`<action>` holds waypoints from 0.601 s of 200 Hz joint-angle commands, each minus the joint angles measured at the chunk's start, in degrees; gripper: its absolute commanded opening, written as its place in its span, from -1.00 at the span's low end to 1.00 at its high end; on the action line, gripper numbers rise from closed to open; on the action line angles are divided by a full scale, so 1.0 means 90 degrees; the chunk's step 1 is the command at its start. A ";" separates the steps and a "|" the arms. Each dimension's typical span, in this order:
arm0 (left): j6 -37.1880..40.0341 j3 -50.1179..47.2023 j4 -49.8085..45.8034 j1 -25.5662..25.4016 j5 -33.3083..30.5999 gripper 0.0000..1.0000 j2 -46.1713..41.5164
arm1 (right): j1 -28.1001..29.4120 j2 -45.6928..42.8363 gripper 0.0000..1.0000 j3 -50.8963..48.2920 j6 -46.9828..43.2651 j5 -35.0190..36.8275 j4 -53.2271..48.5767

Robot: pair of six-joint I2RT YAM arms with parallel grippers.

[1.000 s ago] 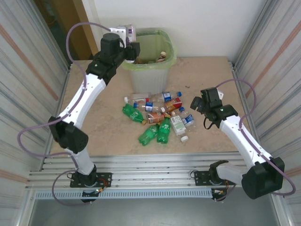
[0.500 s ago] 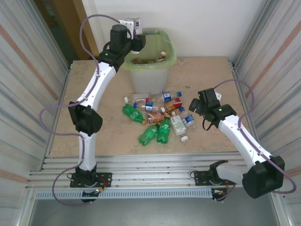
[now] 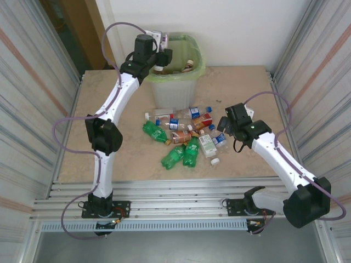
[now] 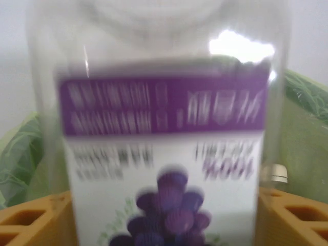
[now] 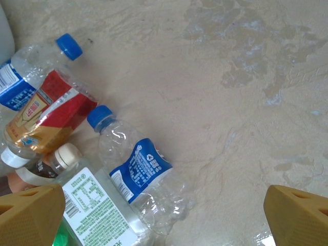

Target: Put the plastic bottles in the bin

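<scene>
My left gripper [image 3: 160, 49] is up at the left rim of the bin [image 3: 200, 57], opening around a clear bottle with a purple and white grape label [image 4: 164, 133]. Its orange fingers [image 4: 31, 220] are opening away from that bottle's sides, and the green bag [image 4: 302, 128] shows behind it. Several crushed bottles [image 3: 181, 134], green, clear and brown, lie in a pile in front of the bin. My right gripper [image 3: 222, 124] hangs open at the pile's right edge. Below it, between its fingertips [image 5: 31, 215], lies a clear bottle with a blue label and cap [image 5: 141, 171].
A red-labelled bottle [image 5: 48, 110] and one with a white and green label [image 5: 97, 210] lie just left of the blue one. A loose white cap [image 3: 215, 161] sits near the pile. Some bottles [image 3: 189, 64] lie inside the bin. Ribbed metal walls [image 3: 323, 82] flank the table.
The left arm has moved down and right, carrying the purple-labelled bottle farther over the bin. The right gripper has moved only slightly left towards the pile.
</scene>
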 commanded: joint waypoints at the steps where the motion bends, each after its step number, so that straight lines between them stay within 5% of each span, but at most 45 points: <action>1: 0.0066 -0.0034 0.0058 0.0015 -0.0088 0.71 -0.0040 | 0.0059 0.0079 0.95 0.0199 0.0205 0.0207 -0.0162; 23: 0.0040 0.0051 0.0097 0.0014 0.0013 0.89 -0.0047 | 0.0087 0.0114 0.95 0.0202 0.0209 0.0213 -0.0150; 120: 0.0413 -0.0132 0.0169 -0.0313 0.0335 0.97 -0.1206 | 0.0137 0.0170 0.95 0.0165 0.0241 0.0230 -0.0111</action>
